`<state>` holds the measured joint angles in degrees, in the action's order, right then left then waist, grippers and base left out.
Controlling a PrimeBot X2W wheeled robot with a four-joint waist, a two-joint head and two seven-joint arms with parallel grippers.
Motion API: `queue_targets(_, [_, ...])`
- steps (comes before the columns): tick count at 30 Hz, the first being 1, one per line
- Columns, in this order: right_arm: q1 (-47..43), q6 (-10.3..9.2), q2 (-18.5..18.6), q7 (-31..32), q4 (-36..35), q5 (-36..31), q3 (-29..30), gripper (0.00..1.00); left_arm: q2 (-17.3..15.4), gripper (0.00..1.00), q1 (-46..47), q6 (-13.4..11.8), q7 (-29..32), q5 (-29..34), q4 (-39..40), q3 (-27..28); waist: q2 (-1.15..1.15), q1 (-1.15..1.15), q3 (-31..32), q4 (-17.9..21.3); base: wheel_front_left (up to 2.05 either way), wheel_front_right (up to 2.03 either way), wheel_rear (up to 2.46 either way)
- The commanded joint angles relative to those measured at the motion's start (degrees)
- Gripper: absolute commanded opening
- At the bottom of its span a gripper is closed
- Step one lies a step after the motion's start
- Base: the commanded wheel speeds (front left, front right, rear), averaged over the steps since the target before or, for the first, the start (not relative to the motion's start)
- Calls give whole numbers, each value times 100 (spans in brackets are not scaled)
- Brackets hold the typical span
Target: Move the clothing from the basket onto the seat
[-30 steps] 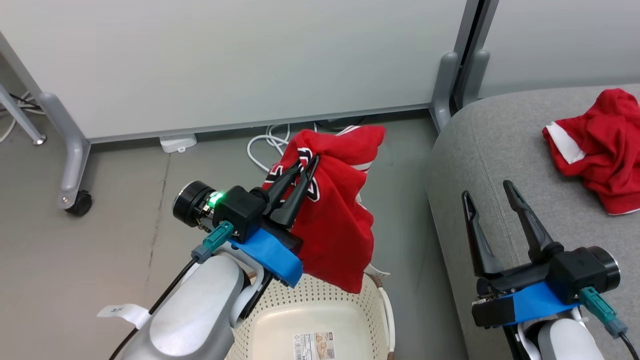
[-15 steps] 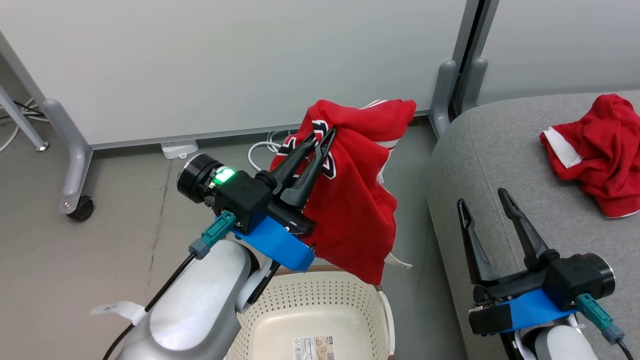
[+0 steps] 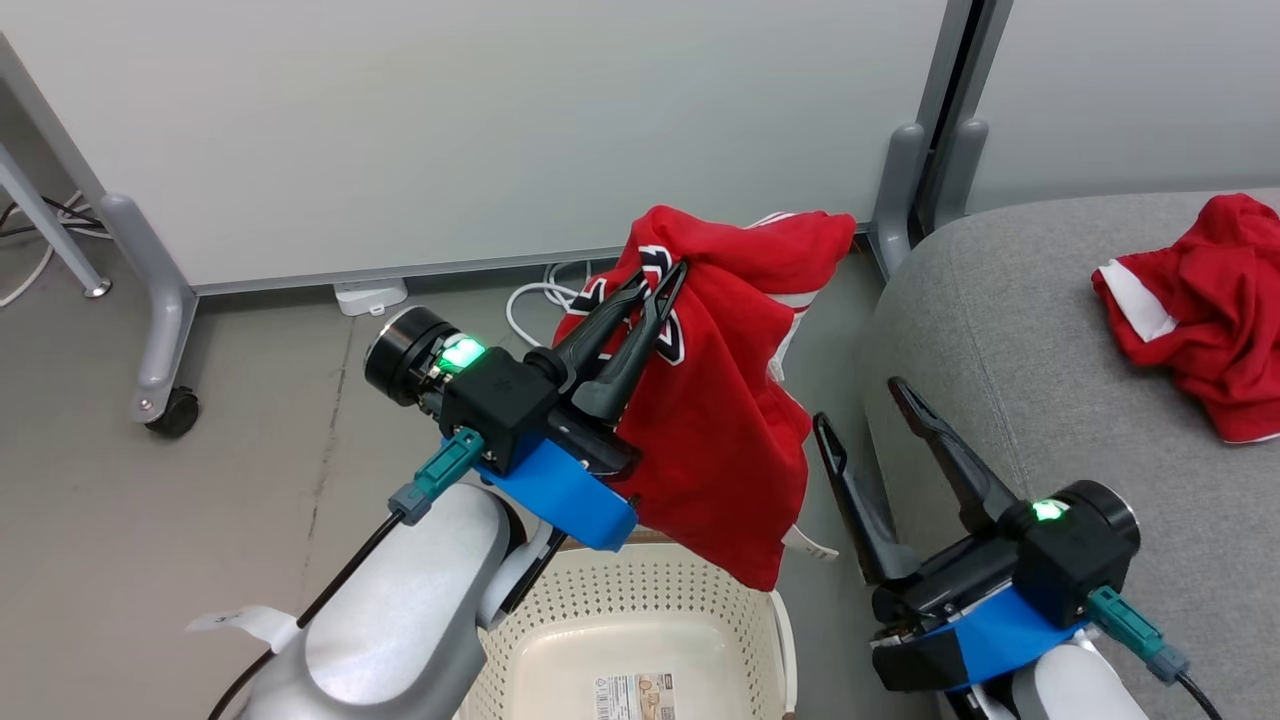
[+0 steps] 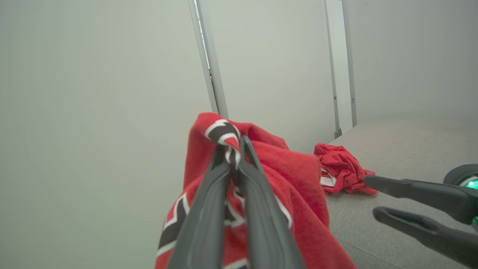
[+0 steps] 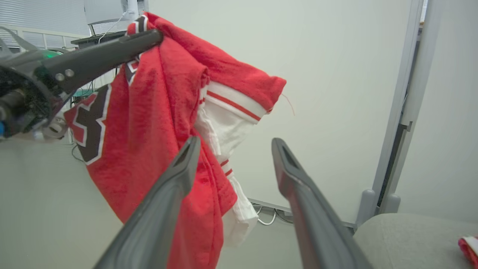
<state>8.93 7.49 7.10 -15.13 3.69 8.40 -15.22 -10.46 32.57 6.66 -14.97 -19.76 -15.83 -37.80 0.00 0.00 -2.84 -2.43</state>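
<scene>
Head view: left gripper (image 3: pixel 662 278), jersey (image 3: pixel 722 440) aloft

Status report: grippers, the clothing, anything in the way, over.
Left gripper shut on jersey, held above basket. Right gripper open, jaws apart, standing between jersey and seat. Plainer red garment lying on seat.

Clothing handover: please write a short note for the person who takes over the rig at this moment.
Left gripper: shut on the jersey, held up above the basket, hem hanging near its rim.
Right gripper: open, holding nothing, beside the hanging jersey at the edge of the seat.
Done: the plain red garment lies on the seat; the basket floor in view holds no clothing.
To do: carry the jersey over to the seat and release it.
</scene>
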Motion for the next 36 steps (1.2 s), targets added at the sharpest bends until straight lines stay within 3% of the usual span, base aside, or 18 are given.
queue_targets(1, [92, 1, 78, -2, -26, 56, -100, 100, 2, 0, 104, -12, -15, -17, 23, -3, 0, 0, 4, -12, 0, 0, 0])
queue_targets(10, [625, 1, 377, -3, 413, 269, -941, 100, 67, 0, 89, -19, -16, 16, 78, -132, 0, 0, -2, -105, 0, 0, 0])
queue_targets(23, [1478, 1, 432, -2, 1360, 420, -1702, 100, 252, 0, 211, 12, -15, 68, 250, -445, 0, 0, -168, -335, 0, 0, 0])
queue_targets(24, [1509, 1, 427, -2, 1426, 444, -1761, 44, 257, 0, 214, 13, -15, 65, 253, -457, 0, 0, -173, -348, 0, 0, 0])
queue_targets(26, [1585, 1, 408, -2, 1482, 503, -1805, 0, 266, 0, 224, 18, -17, 50, 261, -474, 0, 0, -184, -376, 0, 0, 0])
queue_targets(36, [1540, 1, 357, -2, 1380, 561, -1787, 0, 216, 0, 160, -4, -23, 16, 209, -468, 0, 0, -212, -379, 0, 0, 0])
